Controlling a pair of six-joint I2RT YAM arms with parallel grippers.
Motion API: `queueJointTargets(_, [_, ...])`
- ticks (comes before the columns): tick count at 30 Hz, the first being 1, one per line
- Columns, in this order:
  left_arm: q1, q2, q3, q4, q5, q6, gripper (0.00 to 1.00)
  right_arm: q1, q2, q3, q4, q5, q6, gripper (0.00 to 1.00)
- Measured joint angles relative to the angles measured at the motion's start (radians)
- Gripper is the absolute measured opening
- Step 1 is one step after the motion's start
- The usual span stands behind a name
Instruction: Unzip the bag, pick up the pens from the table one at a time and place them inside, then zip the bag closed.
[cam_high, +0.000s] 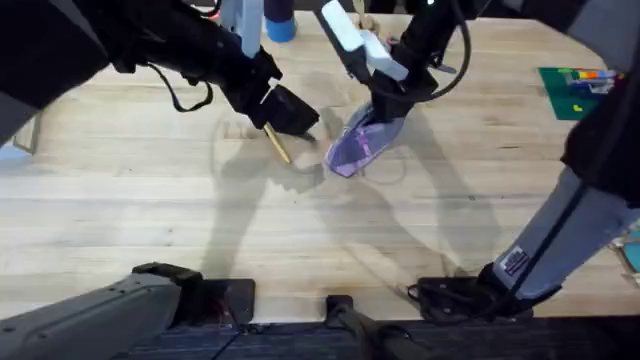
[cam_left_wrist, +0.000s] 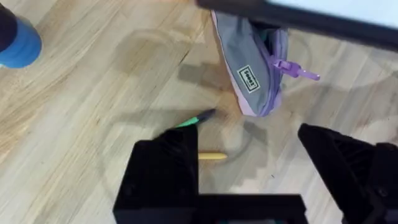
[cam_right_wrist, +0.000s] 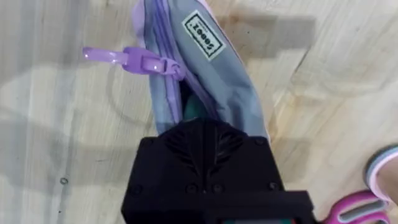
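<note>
Mid-table (cam_high: 140, 215): the right gripper (cam_high: 385, 110) is clamped on one end of the bag (cam_high: 358, 145), lifting it; the zipper looks open, its pull (cam_right_wrist: 134, 59) hanging free. Left gripper (cam_left_wrist: 249, 146), fingers apart, hovers over the yellow pen (cam_high: 277, 145) and green pen (cam_left_wrist: 196, 118), both on the wood beside the bag. Judged: unzipping done; both pens and zipping remain.

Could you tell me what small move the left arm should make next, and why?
Probably lower the open left gripper onto the yellow pen and close. Both that pen and the green pen lie on the table, while the right gripper holds the bag, its zipper partly open.
</note>
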Motion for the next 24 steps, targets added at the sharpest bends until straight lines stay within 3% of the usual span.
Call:
queueJointTargets(12, [0.0, 0.0, 0.0, 0.0, 0.0, 0.0, 0.994, 0.0, 0.023, 0.0, 0.004, 0.0, 0.0, 0.05])
queueJointTargets(14, [0.0, 0.0, 0.0, 0.0, 0.0, 0.0, 0.994, 0.0, 0.023, 0.0, 0.004, 0.0, 0.0, 0.166])
queueJointTargets(19, [0.0, 0.0, 0.0, 0.0, 0.0, 0.0, 0.994, 0.0, 0.023, 0.0, 0.007, 0.0, -0.009, 0.88])
queueJointTargets(20, [0.0, 0.0, 0.0, 0.0, 0.0, 0.0, 0.995, 0.0, 0.023, 0.0, 0.009, 0.0, -0.014, 0.964])
queueJointTargets(24, [0.0, 0.0, 0.0, 0.0, 0.0, 0.0, 0.995, 0.0, 0.023, 0.0, 0.01, 0.0, -0.016, 0.993])
